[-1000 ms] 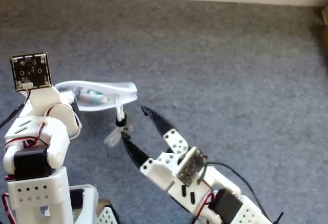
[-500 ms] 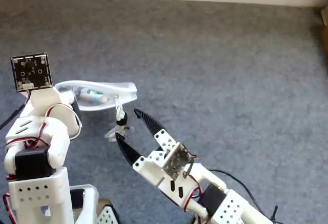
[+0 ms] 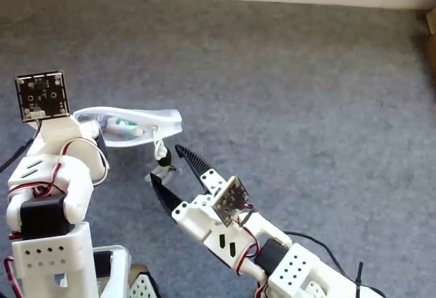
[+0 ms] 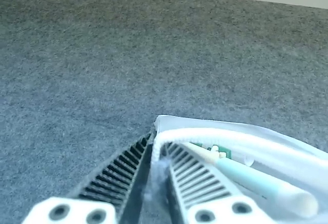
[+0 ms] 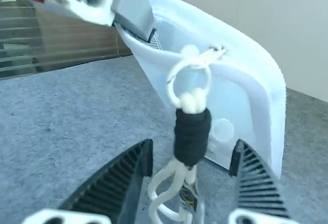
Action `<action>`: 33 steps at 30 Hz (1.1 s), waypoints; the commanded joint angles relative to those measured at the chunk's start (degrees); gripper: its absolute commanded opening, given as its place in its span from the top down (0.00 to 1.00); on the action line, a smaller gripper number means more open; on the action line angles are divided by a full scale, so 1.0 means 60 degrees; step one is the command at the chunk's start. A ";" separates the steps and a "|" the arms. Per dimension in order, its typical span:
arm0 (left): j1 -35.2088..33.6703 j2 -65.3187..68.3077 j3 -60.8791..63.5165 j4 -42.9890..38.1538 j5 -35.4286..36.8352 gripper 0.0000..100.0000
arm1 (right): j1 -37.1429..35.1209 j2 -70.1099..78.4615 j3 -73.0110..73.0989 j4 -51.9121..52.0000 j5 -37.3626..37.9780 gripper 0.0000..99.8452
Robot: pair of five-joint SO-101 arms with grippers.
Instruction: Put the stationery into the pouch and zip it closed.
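One clear pouch (image 3: 167,116) is held up above grey carpet (image 3: 306,73) w/ a teal-white pen (image 3: 124,128) inside. Left gripper (image 4: 154,155) is pinched shut on the pouch's edge at one end. Zip pull cord (image 5: 191,131) hangs at the other end, betw. right gripper (image 5: 192,160) fingers, which are spread wide.

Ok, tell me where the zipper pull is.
In the high view the zipper pull hangs from the right end of the pouch, left of centre, between the open fingers of the right gripper.
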 commanded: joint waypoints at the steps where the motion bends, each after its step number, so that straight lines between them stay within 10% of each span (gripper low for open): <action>1: 0.0081 0.0374 0.0066 -0.0161 -0.0059 0.99 | 0.0286 0.0139 -0.0681 -0.0418 -0.0088 0.77; 33: 0.0081 0.0374 0.0066 -0.0161 -0.0059 0.99 | 0.0286 0.1912 -0.2249 -0.0491 -0.0073 0.87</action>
